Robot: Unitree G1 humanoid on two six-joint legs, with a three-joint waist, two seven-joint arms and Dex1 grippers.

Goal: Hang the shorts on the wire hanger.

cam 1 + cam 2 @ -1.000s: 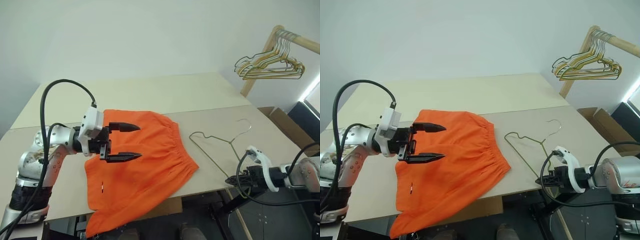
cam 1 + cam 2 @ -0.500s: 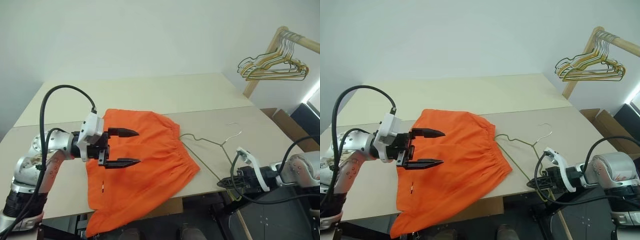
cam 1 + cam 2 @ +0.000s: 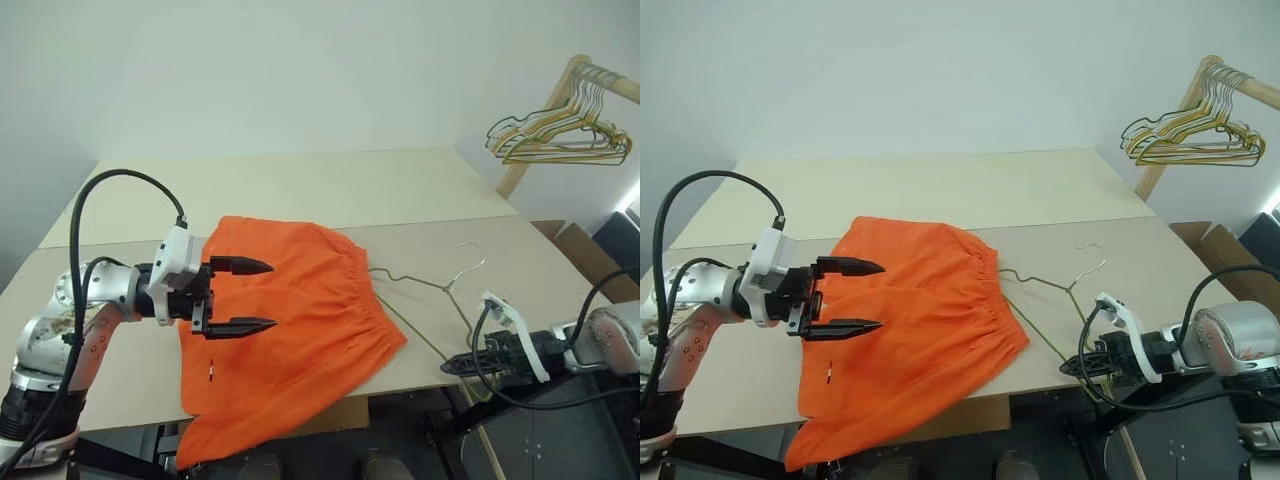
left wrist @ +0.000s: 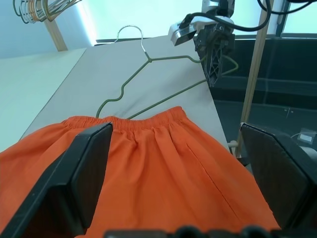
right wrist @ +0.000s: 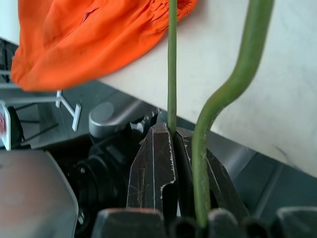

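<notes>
Bright orange soft fabric shorts (image 3: 290, 310): flat on beige counter (image 3: 300, 185), near edge overhanging, unhung. Thin grey-olive wire hanger (image 3: 425, 290): right of waistband, lower bar clamped in right gripper (image 3: 452, 367). Left gripper (image 3: 252, 296): fingers apart above shorts. Threading remains.

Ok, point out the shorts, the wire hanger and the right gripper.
the shorts (image 3: 300, 300): left eye view, middle of the orange fabric.
the wire hanger (image 3: 1071, 290): right eye view, neck below the hook.
the right gripper (image 3: 1065, 368): right eye view, fingertips shut on the wire.
</notes>
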